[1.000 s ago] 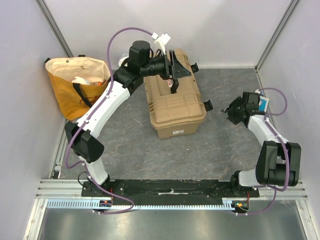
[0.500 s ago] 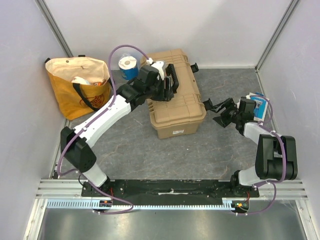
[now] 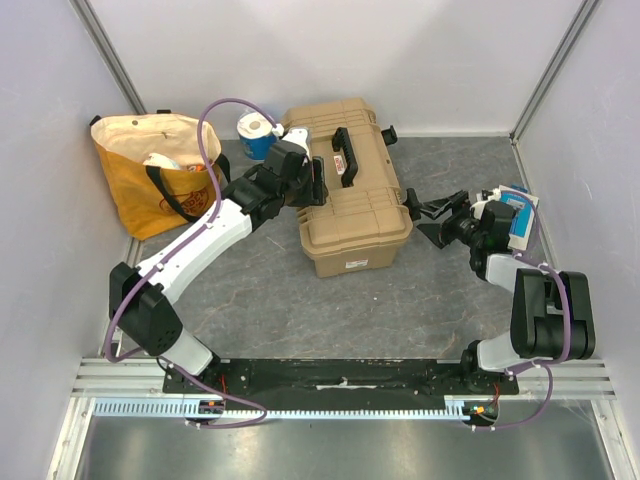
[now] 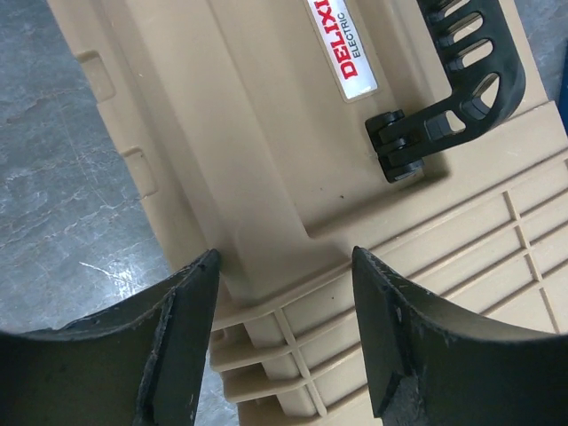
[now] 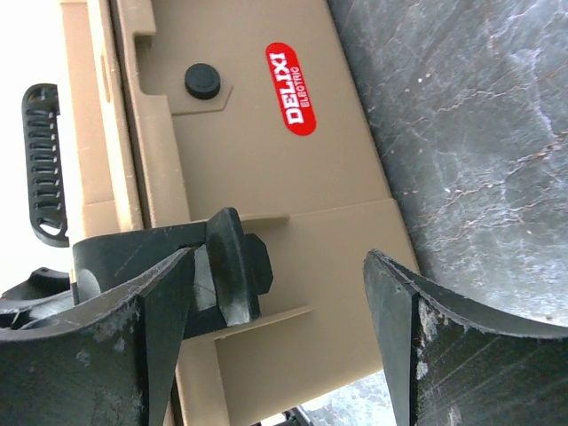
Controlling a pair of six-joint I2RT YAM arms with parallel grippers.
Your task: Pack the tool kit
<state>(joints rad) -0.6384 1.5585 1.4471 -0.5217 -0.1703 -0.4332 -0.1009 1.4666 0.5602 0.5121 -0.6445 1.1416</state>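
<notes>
Right of centre in the top view, the right gripper (image 3: 437, 212) is pointing its fingers, spread apart and gripping nothing, at a black side latch (image 5: 232, 266) of the large tan ribbed plastic toolbox (image 3: 352, 215). The toolbox is sitting lid up on the grey stone-patterned table (image 3: 260, 290) at mid-frame. The left gripper (image 3: 315, 182), jaws likewise parted and empty, is reaching over the lid's left edge, beside the black carrying handle (image 3: 345, 155). At upper left, a yellow cloth bag (image 3: 140, 190) is standing by the wall.
</notes>
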